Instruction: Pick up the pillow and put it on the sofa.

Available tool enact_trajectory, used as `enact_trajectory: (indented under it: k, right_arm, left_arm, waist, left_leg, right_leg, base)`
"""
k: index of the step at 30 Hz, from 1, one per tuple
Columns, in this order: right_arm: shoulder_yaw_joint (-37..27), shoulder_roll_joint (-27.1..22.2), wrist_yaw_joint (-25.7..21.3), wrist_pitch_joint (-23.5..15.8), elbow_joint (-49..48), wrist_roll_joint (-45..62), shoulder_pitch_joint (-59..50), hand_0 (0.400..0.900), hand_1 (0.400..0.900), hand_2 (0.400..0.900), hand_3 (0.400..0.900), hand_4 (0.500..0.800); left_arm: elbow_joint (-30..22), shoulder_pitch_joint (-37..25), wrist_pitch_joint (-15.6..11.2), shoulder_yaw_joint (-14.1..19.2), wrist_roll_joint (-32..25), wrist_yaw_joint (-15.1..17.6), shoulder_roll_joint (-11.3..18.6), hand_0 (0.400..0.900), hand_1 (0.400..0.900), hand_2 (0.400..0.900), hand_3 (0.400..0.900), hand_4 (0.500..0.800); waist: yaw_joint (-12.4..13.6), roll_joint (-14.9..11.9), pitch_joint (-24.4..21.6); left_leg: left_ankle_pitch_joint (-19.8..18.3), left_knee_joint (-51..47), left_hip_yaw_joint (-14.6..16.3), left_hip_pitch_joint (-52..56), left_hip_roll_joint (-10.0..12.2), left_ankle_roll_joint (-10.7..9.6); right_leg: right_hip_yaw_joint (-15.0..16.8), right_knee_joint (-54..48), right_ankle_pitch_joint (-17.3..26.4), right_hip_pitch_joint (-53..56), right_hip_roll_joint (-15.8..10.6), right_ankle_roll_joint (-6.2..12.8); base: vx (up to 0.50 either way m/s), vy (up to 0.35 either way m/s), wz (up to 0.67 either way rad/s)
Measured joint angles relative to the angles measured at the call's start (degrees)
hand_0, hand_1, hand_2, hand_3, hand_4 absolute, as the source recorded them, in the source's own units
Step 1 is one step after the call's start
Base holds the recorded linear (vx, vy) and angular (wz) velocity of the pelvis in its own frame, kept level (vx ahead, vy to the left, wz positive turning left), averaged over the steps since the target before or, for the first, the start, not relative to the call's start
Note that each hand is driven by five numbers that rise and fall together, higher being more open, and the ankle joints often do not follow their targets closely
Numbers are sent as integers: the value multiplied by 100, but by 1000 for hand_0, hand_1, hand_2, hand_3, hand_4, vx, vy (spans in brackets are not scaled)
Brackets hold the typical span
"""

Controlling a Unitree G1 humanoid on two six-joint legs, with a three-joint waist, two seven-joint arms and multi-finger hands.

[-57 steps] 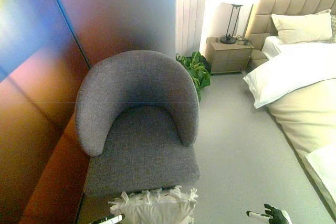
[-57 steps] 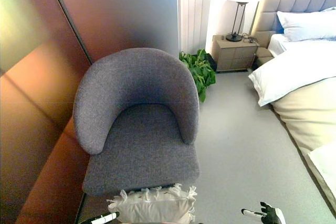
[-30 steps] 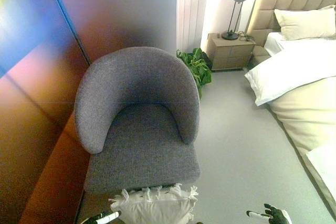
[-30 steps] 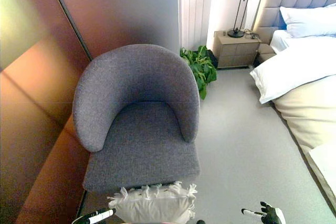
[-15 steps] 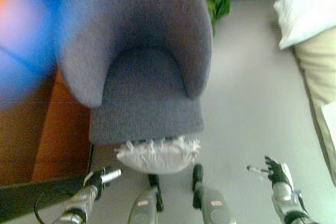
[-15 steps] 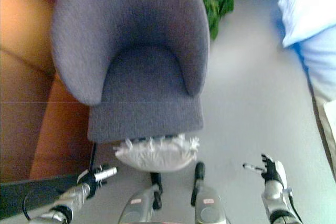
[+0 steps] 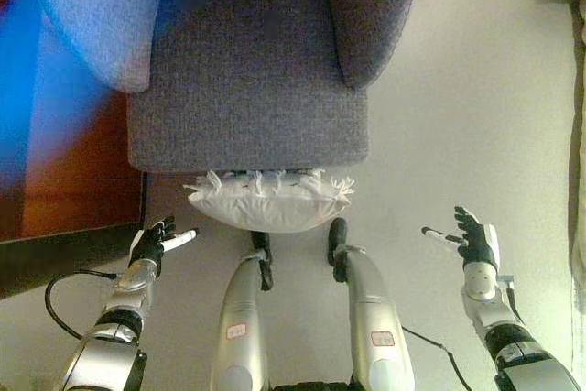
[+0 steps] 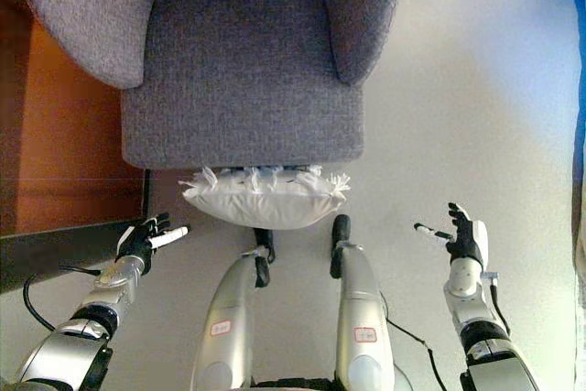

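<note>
We see our left hand low beside the pillow, on its left and well apart from it, fingers loosely extended with one white-tipped finger pointing toward the pillow. It holds nothing and touches nothing. Our right hand is on the far side of the pillow, to its right and also well apart, fingers spread wide and raised, palm turned inward, empty as well.

The pillow stands on edge on the pale floor, directly in front of the grey armchair, its long side running along the front edge of the seat. It looks tucked just under or against that edge; we cannot tell whether the two touch. It is white, plump and oval in outline, with a ragged fringe of short white tufts along the edge nearest the chair and at both ends. The chair's seat behind the pillow is bare grey fabric, flanked by curved upholstered arms.
</note>
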Motion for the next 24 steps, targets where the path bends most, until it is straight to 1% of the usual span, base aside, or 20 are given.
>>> enact_trajectory:
  k: [2,4,6,9,12,13,15,17,24]
  right_arm:
    - [1,-23,-52,15,-69,0,-65,900,900,900,900,800]
    - [1,-45,-74,69,-228,-4,-71,900,900,900,900,800]
    - [14,-48,-74,130,-273,-4,-64,900,900,900,900,800]
    - [140,-55,-73,163,-351,-3,-59,900,900,900,900,800]
    - [217,-49,-64,166,-352,-3,51,900,900,900,900,800]
    - [213,-49,-63,168,-339,1,87,900,900,900,900,800]
    - [213,-50,-64,153,-354,4,158,900,900,900,900,800]
    - [211,-50,-63,108,-360,5,182,900,900,900,900,800]
    - [218,-3,-60,58,-495,9,403,900,900,900,900,800]
  left_arm:
    - [-8,-118,3,-7,-42,0,-4,900,900,900,900,800]
    - [3,-256,5,-9,-43,4,5,900,900,900,900,800]
    - [-7,-395,8,-19,-78,-1,7,900,900,900,900,800]
    - [-15,-590,38,-60,-336,-25,70,900,900,900,900,800]
    - [18,-864,101,-133,-706,-69,109,900,900,900,900,800]
    - [46,-922,111,-133,-795,-71,119,900,900,900,900,800]
    - [45,-978,112,-132,-935,-67,183,900,900,900,900,800]
    - [43,-1023,110,-132,-1019,-72,252,900,900,900,900,800]
    - [-10,-1017,119,-130,-1457,-121,251,900,900,900,900,800]
  waist:
    - [0,-37,5]
    - [-13,-84,8]
    - [-38,-137,11]
    - [-143,-285,16]
    - [-160,-457,19]
    - [-165,-478,17]
    - [-264,-563,15]
    - [-291,-635,16]
    - [-286,-682,19]
  left_leg:
    - [-45,266,-17,-262,12,10]
    - [-114,533,-76,-484,14,5]
    - [-155,739,-137,-655,22,5]
    - [-210,961,-226,-852,35,-4]
    - [-234,1095,-297,-960,74,-38]
    - [-245,1163,-347,-1007,81,-55]
    - [-272,1280,-434,-1095,89,-91]
    - [-274,1314,-464,-1186,95,-94]
    - [-289,1469,-560,-1246,108,-116]
  right_leg:
    - [67,216,-8,-254,21,-7]
    - [179,395,-8,-464,111,-6]
    - [203,543,-8,-613,139,-6]
    - [264,690,-14,-790,202,1]
    - [257,760,-11,-882,282,2]
    - [249,790,-11,-895,301,2]
    - [192,880,-18,-952,321,-9]
    - [186,901,-19,-1043,319,-11]
    - [153,977,-19,-1039,390,-12]
  base:
    - [16,-11,-8]
    - [29,-49,-8]
    - [34,-61,-8]
    - [33,-81,-3]
    - [135,-81,-1]
    - [28,-90,-1]
    - [19,-81,-1]
    - [13,-76,0]
    - [16,-66,-1]
